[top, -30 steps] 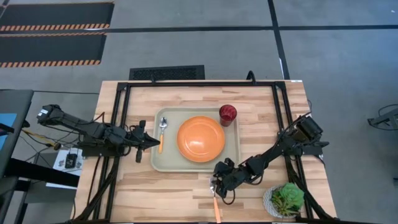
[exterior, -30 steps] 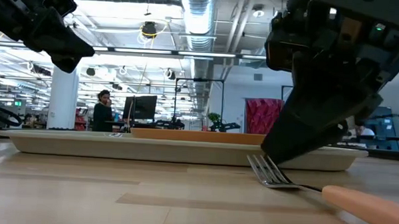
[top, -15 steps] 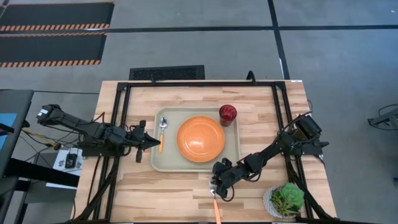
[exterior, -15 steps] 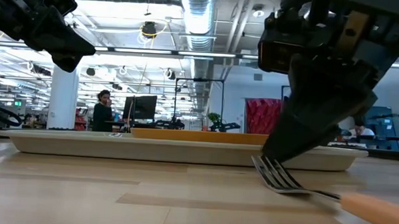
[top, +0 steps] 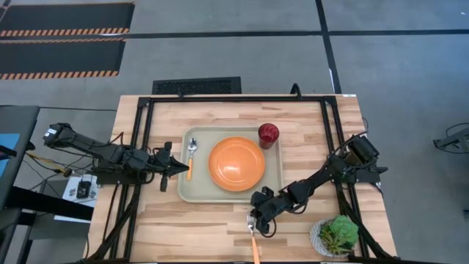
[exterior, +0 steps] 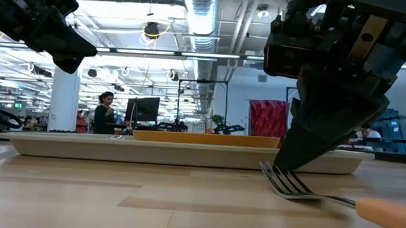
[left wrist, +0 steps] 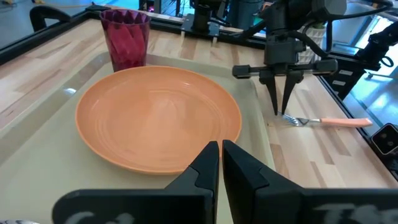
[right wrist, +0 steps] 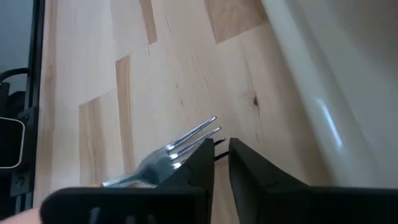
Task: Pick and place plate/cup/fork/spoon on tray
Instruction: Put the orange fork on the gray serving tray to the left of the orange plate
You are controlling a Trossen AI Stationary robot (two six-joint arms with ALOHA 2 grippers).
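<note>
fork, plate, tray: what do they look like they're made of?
Fork: shiny silver tines that look like metal, with a matte orange handle, probably plastic.
Plate: orange, smooth, with a soft sheen and faint rings; likely plastic or melamine, though glazed ceramic is possible.
Tray: pale grey-green, semi-gloss with a moulded rounded rim catching highlights; it looks like plastic.

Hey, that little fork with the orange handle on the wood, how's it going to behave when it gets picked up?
The orange-handled fork with silver metal tines looks stiff, so it shouldn't flop. It lies flat on the wooden table, leaving little to pinch, and may slide or pivot. Gripped near the tines, its long handle would probably droop.
</note>
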